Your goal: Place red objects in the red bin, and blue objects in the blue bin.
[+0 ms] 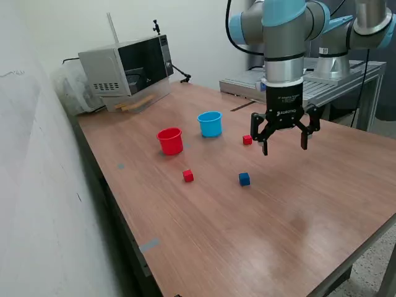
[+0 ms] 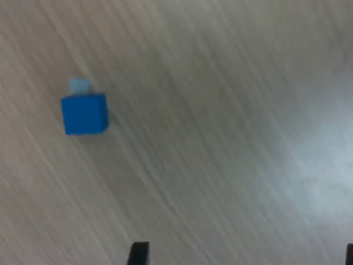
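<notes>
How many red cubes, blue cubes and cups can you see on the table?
Red cubes: 2
Blue cubes: 1
Cups: 2, the red cup and the light blue cup
Total: 5

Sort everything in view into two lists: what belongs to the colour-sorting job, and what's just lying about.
Job: red cup; blue cup; red cubes and; blue cube; gripper, jaws open and empty.

Lying about: microwave; wooden sticks before it.
</notes>
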